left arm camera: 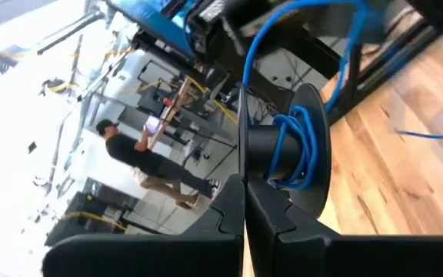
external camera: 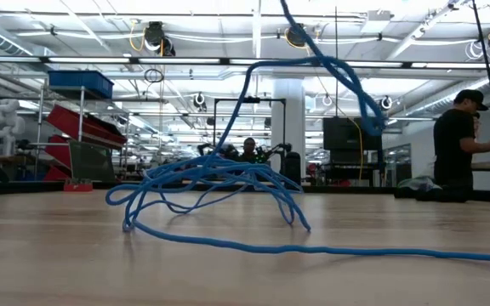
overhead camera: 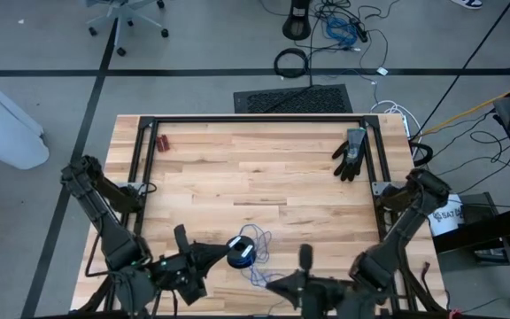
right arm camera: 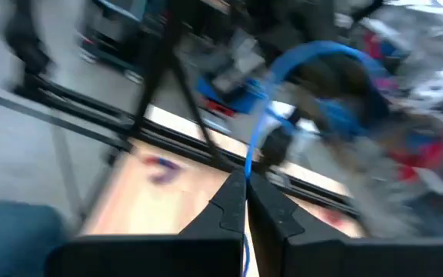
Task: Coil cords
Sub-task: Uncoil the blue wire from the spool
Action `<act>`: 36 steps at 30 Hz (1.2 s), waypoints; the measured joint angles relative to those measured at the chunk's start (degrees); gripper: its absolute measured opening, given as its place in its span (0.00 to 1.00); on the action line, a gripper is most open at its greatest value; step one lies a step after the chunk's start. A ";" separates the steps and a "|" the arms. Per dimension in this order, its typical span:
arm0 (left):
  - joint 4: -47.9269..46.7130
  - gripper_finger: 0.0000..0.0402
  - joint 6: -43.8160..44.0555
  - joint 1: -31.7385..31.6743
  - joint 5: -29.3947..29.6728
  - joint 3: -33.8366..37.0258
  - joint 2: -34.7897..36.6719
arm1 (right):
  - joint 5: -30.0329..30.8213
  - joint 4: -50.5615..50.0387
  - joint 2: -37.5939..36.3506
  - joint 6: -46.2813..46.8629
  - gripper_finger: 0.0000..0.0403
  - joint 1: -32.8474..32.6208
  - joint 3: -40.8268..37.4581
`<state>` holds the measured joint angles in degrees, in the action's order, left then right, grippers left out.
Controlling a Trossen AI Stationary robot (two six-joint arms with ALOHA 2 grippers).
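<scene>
L gripper point(left arm camera: 244, 192) pinches the spool point(left arm camera: 283, 150) near the table's front edge, R gripper point(right arm camera: 244, 188) nips the blue cord point(external camera: 219, 183) – best feed w/ light tension, turns side by side – no tangles.

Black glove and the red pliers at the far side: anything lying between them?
Nothing; the high view shows bare wood between the glove and the pliers.

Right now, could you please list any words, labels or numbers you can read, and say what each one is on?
"SAT": partial dark print on the white bucket off the table's right edge; the rest is cut off by the right arm.
Nothing legible on the spool, the cord, the glove, or in the blurred wrist views.
</scene>
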<state>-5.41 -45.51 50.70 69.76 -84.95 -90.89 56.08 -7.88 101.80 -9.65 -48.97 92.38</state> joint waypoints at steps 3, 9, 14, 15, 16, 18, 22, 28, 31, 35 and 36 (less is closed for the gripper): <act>0.51 0.00 -1.42 1.24 -0.02 0.00 0.00 | 8.21 -6.19 -0.93 0.76 0.00 -1.38 0.00; 3.23 0.00 -3.34 3.30 -0.03 0.00 -0.02 | 12.67 -17.43 -1.97 8.18 0.00 -1.25 0.00; 5.11 0.00 -4.55 4.91 -2.44 0.00 -0.02 | 12.69 -24.01 -2.00 13.20 0.00 0.54 0.00; 5.25 0.00 -4.82 5.10 -3.29 0.00 -0.02 | 12.65 -25.47 -2.00 14.32 0.00 0.93 0.00; 5.83 0.00 -5.11 5.35 -3.82 0.00 -0.02 | 12.65 -26.77 -2.00 15.28 0.00 1.36 0.00; 8.31 0.00 -6.29 5.63 -4.57 0.02 -0.07 | 12.58 -28.91 -2.00 16.98 0.00 2.18 0.00; 12.62 0.00 -6.45 5.30 -7.56 0.02 -0.07 | 8.26 -30.01 -2.00 19.04 0.00 4.08 0.00; 14.51 0.00 -5.55 3.03 -11.86 0.02 -0.07 | 5.08 -29.13 -2.00 19.51 0.00 5.53 0.00; 14.42 0.00 -4.21 1.56 -12.35 0.02 -0.09 | 5.04 -27.50 -2.00 18.59 0.00 5.53 0.00; 13.90 0.00 -2.81 0.08 -12.40 0.02 -0.09 | 4.91 -26.25 -2.00 17.61 0.00 5.51 0.00; 13.93 0.00 -2.78 -0.08 -12.41 0.08 -0.09 | 4.91 -26.25 -2.00 17.57 0.00 5.51 0.00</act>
<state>8.52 -48.29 50.62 57.35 -84.87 -90.98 60.99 -34.13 99.81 7.92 -43.46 92.38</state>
